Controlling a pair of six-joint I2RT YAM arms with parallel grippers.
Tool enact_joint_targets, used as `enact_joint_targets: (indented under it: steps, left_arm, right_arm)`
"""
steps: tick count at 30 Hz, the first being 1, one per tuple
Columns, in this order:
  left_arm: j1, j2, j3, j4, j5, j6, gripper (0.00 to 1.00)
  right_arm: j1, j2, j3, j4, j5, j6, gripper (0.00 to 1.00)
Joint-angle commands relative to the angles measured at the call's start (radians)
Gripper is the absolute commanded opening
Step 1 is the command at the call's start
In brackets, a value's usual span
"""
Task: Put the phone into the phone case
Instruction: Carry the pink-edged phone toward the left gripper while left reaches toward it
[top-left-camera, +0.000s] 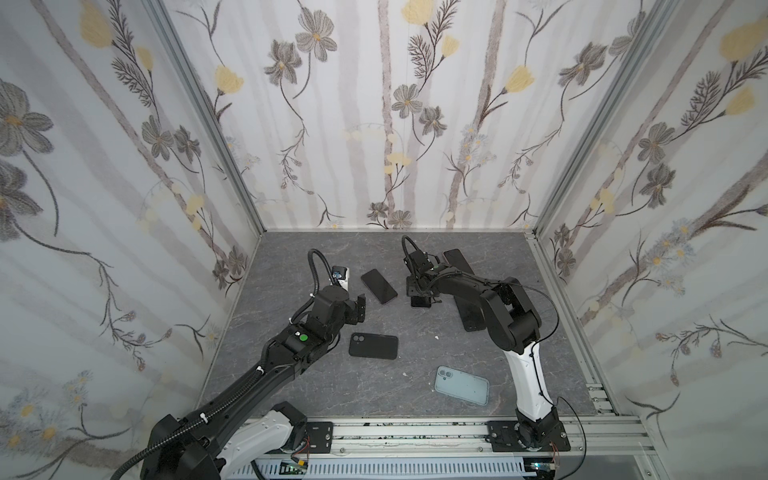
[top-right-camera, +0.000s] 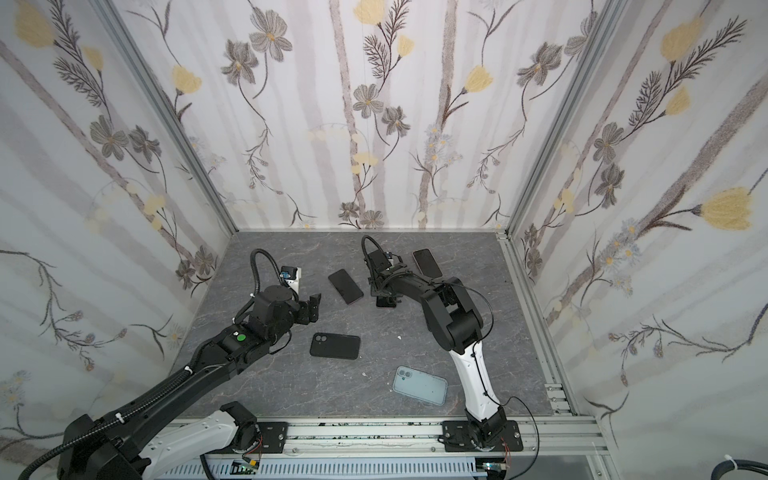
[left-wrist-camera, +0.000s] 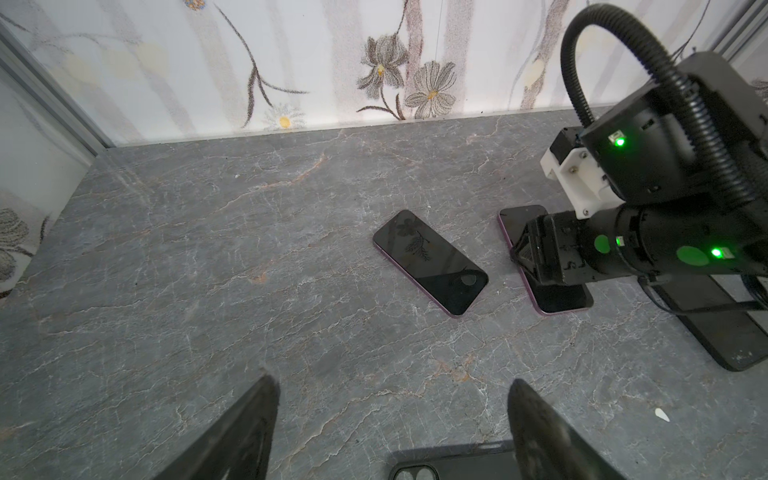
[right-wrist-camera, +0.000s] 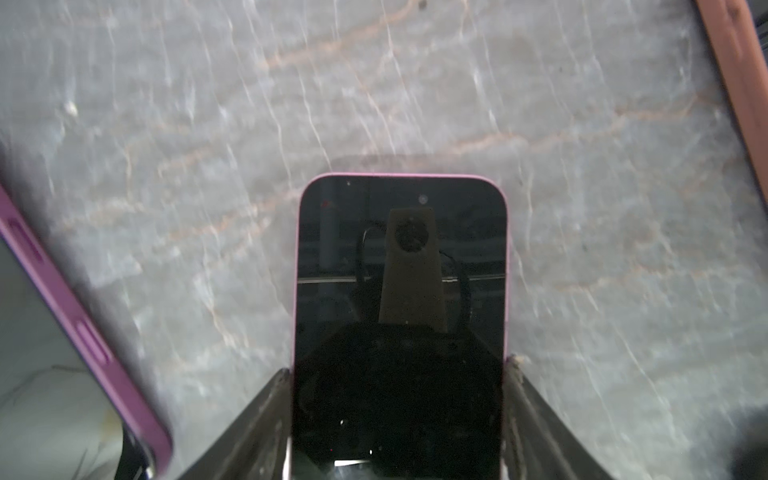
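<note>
No legible words, brands or numbers anywhere, plain green round sticker (top-left-camera: 304, 337) on the left arm (top-left-camera: 266, 368) just beside the black phone case (top-left-camera: 373, 345), two plain green dots (left-wrist-camera: 692, 255) on the right arm (left-wrist-camera: 652, 226) well beyond that case, raised marks there too small to read.

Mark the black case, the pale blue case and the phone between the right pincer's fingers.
black case (top-left-camera: 373, 345): in a top view, panel centre.
pale blue case (top-left-camera: 461, 385): in a top view, panel centre.
phone (right-wrist-camera: 401, 291): right wrist view, screen centre.
</note>
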Motion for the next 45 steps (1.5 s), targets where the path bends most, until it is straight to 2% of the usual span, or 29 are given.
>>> enact_joint_targets:
  steps: [1, 4, 7, 13, 18, 25, 33, 39, 45]
  left_arm:
    - [0.002, 0.008, 0.03, -0.034, 0.006, -0.04, 0.85]
    - [0.003, 0.021, 0.042, -0.051, 0.028, -0.064, 0.84]
    - [0.006, 0.039, 0.045, -0.054, 0.056, -0.1, 0.84]
    - [0.015, 0.076, 0.071, -0.093, 0.125, -0.199, 0.82]
    - [0.034, 0.096, 0.09, -0.099, 0.168, -0.233, 0.82]
    - [0.086, 0.152, 0.136, -0.065, 0.227, -0.207, 0.82]
    - [0.131, 0.233, 0.188, -0.004, 0.316, -0.138, 0.81]
    - [0.165, 0.238, 0.216, 0.011, 0.456, -0.165, 0.79]
    - [0.168, 0.238, 0.249, -0.004, 0.53, -0.192, 0.78]
  right_arm:
    - [0.014, -0.035, -0.085, -0.128, -0.096, -0.028, 0.53]
    - [0.028, -0.097, -0.176, -0.08, -0.117, -0.036, 0.49]
    - [0.035, -0.148, -0.244, -0.027, -0.163, -0.045, 0.38]
    - [0.065, -0.21, -0.275, -0.014, -0.138, -0.091, 0.36]
    - [0.079, -0.273, -0.306, 0.021, -0.135, -0.16, 0.33]
    - [0.095, -0.326, -0.305, 0.023, -0.147, -0.285, 0.34]
    - [0.117, -0.429, -0.325, 0.054, -0.185, -0.363, 0.34]
    - [0.125, -0.486, -0.321, 0.048, -0.171, -0.41, 0.34]
    - [0.129, -0.568, -0.337, 0.043, -0.153, -0.442, 0.34]
